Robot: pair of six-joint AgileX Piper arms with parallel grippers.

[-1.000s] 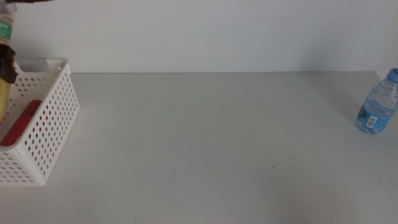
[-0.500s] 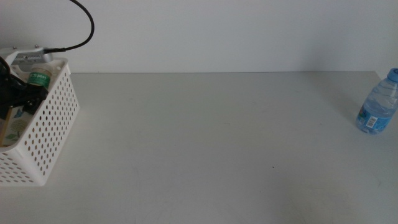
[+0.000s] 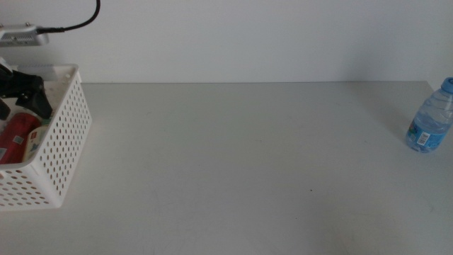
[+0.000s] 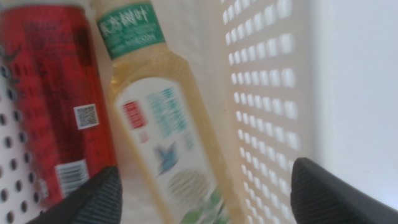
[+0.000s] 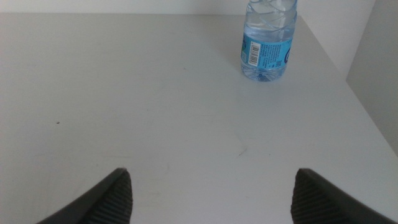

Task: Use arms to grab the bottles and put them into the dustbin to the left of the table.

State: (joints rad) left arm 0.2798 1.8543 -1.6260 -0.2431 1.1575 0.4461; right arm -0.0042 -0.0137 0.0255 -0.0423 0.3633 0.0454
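Observation:
The white perforated dustbin [image 3: 67,134] stands at the table's left end. Inside it lie a red can [image 3: 14,134] and the yellow tea bottle [image 3: 35,144], side by side. My left gripper [image 3: 21,98] hovers just above the bin, open and holding nothing. In the left wrist view the red can [image 4: 50,106] and the tea bottle [image 4: 161,137] lie below the left gripper [image 4: 205,196], against the bin's wall [image 4: 267,93]. The water bottle [image 3: 429,117] stands upright at the far right. My right gripper [image 5: 211,193] is open, some way short of the water bottle [image 5: 267,40].
The off-white table [image 3: 241,163] stretches between the bin and the water bottle. The water bottle stands close to the table's right edge [image 5: 348,74]. A black cable [image 3: 78,21] arcs above the left arm.
The left gripper lowered the tea bottle into the dustbin, let go of it and rose a little. The bottle now lies beside the red can. The dustbin shifted slightly.

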